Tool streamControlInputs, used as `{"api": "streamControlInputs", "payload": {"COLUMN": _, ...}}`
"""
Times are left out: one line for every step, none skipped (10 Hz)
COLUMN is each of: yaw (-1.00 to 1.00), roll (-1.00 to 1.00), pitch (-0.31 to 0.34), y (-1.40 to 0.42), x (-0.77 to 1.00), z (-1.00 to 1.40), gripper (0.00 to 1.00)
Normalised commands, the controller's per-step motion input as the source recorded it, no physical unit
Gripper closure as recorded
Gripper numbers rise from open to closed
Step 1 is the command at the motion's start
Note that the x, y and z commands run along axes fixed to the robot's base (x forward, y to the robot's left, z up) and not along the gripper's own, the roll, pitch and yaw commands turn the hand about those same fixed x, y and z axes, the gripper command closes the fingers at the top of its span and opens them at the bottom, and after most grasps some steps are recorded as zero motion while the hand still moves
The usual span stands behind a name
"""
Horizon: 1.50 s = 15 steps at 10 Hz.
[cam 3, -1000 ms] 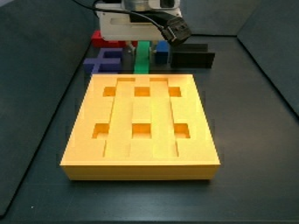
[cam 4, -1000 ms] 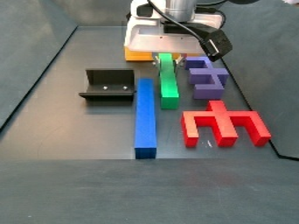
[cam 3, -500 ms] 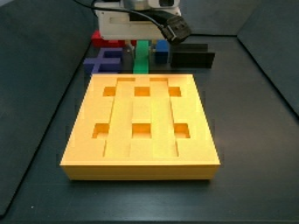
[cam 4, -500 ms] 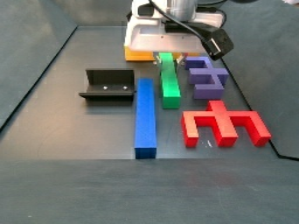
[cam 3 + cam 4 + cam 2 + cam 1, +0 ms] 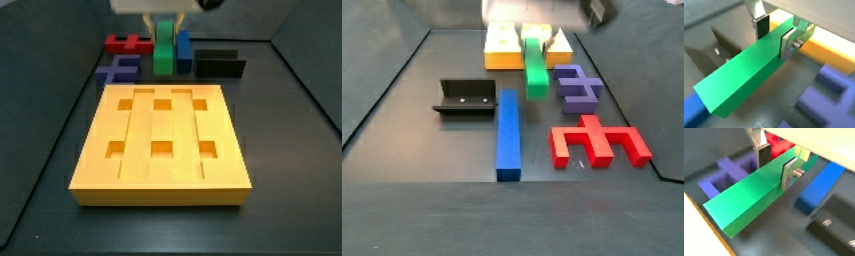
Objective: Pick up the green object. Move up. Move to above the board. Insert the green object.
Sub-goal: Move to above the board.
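Observation:
My gripper [image 5: 776,164] is shut on the green object [image 5: 751,200], a long green bar, with one finger on each long side near the middle. Both wrist views show this grip [image 5: 775,36]. In both side views the bar [image 5: 163,48] hangs lifted off the floor [image 5: 537,65], and only the blurred lower part of the gripper [image 5: 536,30] shows at the frame's upper edge. The board [image 5: 160,140], a thick yellow-orange slab with grooves and square recesses, lies flat next to the pieces; its end also shows in a side view [image 5: 502,58].
On the floor lie a long blue bar [image 5: 508,130], a purple F-shaped block [image 5: 577,88] and a red comb-shaped piece [image 5: 596,140]. The black fixture [image 5: 465,98] stands beside the blue bar. Dark walls enclose the floor.
The gripper has risen with the green bar in it; the bar has left the floor and sits higher in both side views. The other pieces have not moved.

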Motion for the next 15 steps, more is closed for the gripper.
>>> {"api": "streamControlInputs", "payload": {"yaw": 0.00, "roll": 0.01, "pitch": 0.037, "y": 0.00, "x": -0.04, "z": 1.40, "gripper": 1.00}}
{"api": "streamControlInputs", "payload": {"yaw": 0.00, "roll": 0.02, "pitch": 0.005, "y": 0.00, "x": 0.00, "z": 1.40, "gripper": 1.00}}
{"api": "streamControlInputs", "payload": {"yaw": 0.00, "roll": 0.02, "pitch": 0.037, "y": 0.00, "x": 0.01, "z": 1.40, "gripper": 1.00}}
{"api": "streamControlInputs", "payload": {"yaw": 0.00, "roll": 0.02, "pitch": 0.067, "y": 0.00, "x": -0.01, "z": 1.40, "gripper": 1.00}}
{"api": "streamControlInputs", "payload": {"yaw": 0.00, "roll": 0.02, "pitch": 0.061, "y": 0.00, "x": -0.01, "z": 1.40, "gripper": 1.00}}
{"api": "streamControlInputs", "payload": {"yaw": 0.00, "roll": 0.02, "pitch": 0.057, "y": 0.00, "x": 0.03, "z": 0.54, "gripper": 1.00}}
{"api": "streamControlInputs", "payload": {"yaw": -0.09, "roll": 0.08, "pitch": 0.402, "y": -1.40, "x": 0.10, "z": 0.29, "gripper": 1.00}}
{"api": "streamControlInputs", "payload": {"yaw": -0.06, "roll": 0.09, "pitch": 0.394, "y": -1.40, "x": 0.11, "z": 0.21, "gripper": 1.00}}
{"api": "streamControlInputs", "payload": {"yaw": -0.04, "roll": 0.07, "pitch": 0.329, "y": -1.40, "x": 0.15, "z": 0.21, "gripper": 1.00}}
{"api": "streamControlInputs", "payload": {"yaw": 0.00, "roll": 0.02, "pitch": 0.266, "y": -1.40, "x": 0.17, "z": 0.20, "gripper": 1.00}}
{"api": "streamControlInputs", "payload": {"yaw": 0.00, "roll": 0.02, "pitch": 0.216, "y": -1.40, "x": 0.18, "z": 0.21, "gripper": 1.00}}
{"api": "streamControlInputs", "payload": {"yaw": 0.01, "roll": 0.01, "pitch": 0.179, "y": -1.40, "x": 0.20, "z": 0.23, "gripper": 1.00}}
{"api": "streamControlInputs", "payload": {"yaw": 0.01, "roll": 0.01, "pitch": 0.156, "y": -0.65, "x": 0.13, "z": 0.11, "gripper": 1.00}}
{"api": "streamControlInputs", "payload": {"yaw": 0.01, "roll": 0.01, "pitch": 0.134, "y": -0.33, "x": 0.10, "z": 0.07, "gripper": 1.00}}
{"api": "streamControlInputs", "payload": {"yaw": 0.01, "roll": 0.00, "pitch": 0.112, "y": -0.22, "x": 0.08, "z": 0.05, "gripper": 1.00}}
